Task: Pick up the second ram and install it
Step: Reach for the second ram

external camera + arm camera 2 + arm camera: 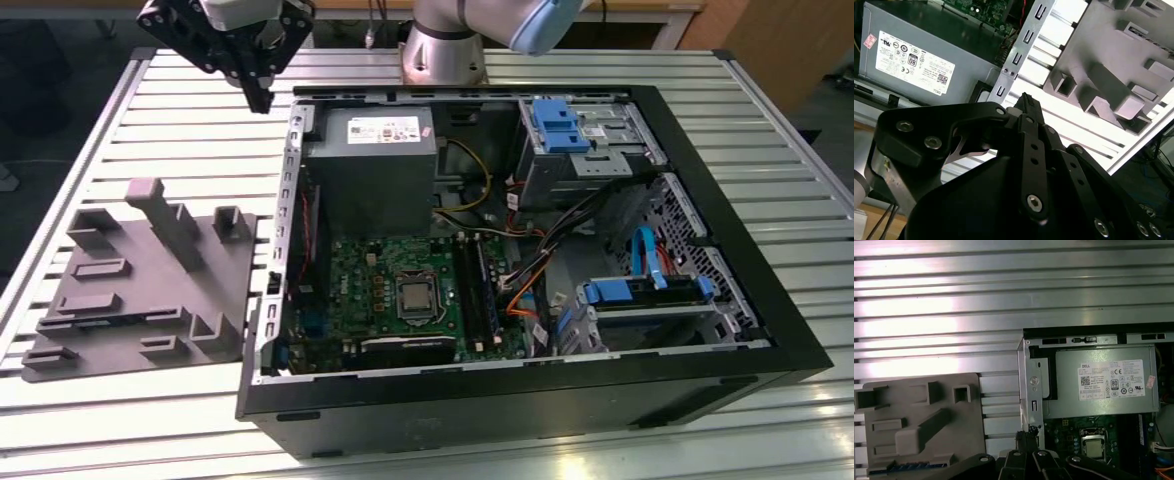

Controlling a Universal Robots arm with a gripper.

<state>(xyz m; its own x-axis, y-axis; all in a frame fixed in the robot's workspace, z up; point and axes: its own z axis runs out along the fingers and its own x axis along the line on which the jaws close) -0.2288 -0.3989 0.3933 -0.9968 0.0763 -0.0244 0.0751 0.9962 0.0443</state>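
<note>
1. Pincer (259, 98): clenched, fingers pressed together, nothing grasped. It is held above the table (120, 130), just outside a corner of the computer case (534, 385), towards the exterior view's left.
2. Second ram (909, 466): probably the thin dark strip lying along one edge of the grey tray (919, 420) in the first wrist view. This identification is not certain. It is not held.
3. Risk: if the pincer were lowered while clenched, the stick or the tray's raised blocks would likely be struck. An off-centre grasp would likely tilt the stick and jam it at the slot.
4. Views compared: the motherboard (400, 290) is laid open in the exterior view, and the strip is best seen in the first wrist view.
</note>
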